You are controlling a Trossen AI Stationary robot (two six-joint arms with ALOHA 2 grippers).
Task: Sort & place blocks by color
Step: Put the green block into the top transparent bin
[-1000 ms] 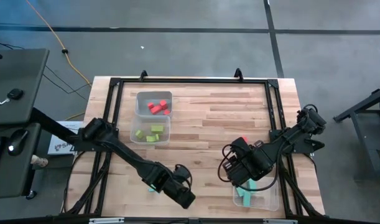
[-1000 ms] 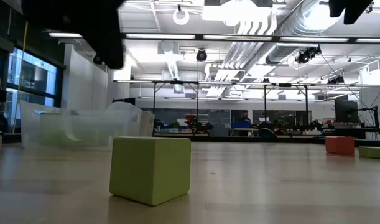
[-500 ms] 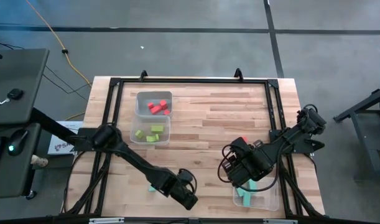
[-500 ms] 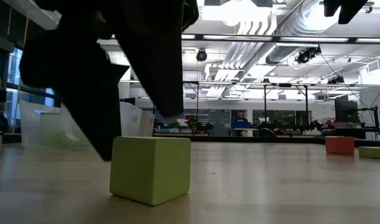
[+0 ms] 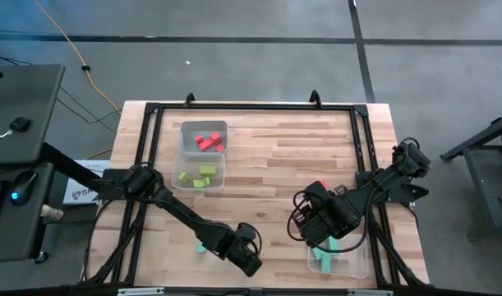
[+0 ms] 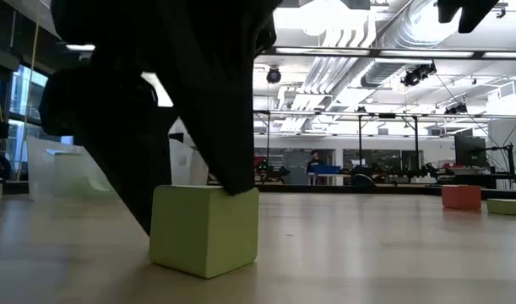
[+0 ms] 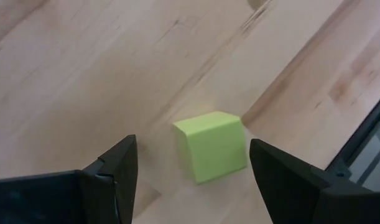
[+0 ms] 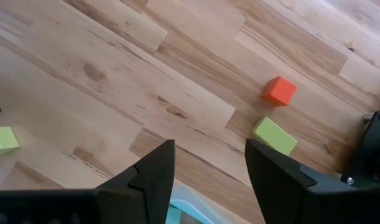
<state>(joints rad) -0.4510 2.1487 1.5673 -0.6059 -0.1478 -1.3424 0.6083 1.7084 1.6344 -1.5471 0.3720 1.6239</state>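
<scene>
The left gripper (image 7: pixel 193 168) stands wide apart astride a lime green cube (image 7: pixel 212 146) (not gripping it). The right gripper (image 8: pixel 209 168), partly spread and holding nothing, waits above a clear tub (image 5: pixel 349 261).

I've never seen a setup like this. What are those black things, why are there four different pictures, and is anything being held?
The black things are two robot arms at a wooden table, each ending in a two-finger gripper. One camera looks straight down, one sits at table level, and one rides on each wrist. The left gripper stands open, one finger on each side of a lime green cube, not squeezing it. The right gripper hovers open and empty above the table near a clear tub with teal blocks. Its camera sees a red cube and a green block loose on the wood. Two more tubs hold red blocks and green blocks.
</scene>
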